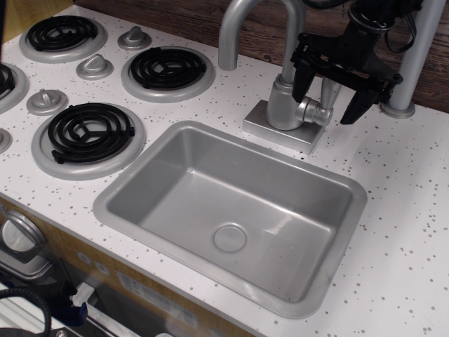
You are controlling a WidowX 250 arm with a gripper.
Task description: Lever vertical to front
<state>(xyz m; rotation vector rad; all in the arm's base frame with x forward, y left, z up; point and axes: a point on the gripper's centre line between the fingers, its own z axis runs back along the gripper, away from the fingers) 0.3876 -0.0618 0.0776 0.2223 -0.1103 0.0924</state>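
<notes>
Black gripper [328, 98] spread wide, fingers straddling the lever [328, 90] with visible gaps either side; contact not discernible. Matte silver-grey paddle, standing upright on a short round stub at the right of the faucet base [280, 125]. Smooth curved grey spout [242, 28] rising behind that base. Rectangular grey sink [231, 210] with round drain just in front of it, set in white speckled countertop [407, 210].

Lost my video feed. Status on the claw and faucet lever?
Claw open, fingers either side of lever. Lever upright on its stub, not yet turned. Spout close on the left; nothing else in the way.
</notes>
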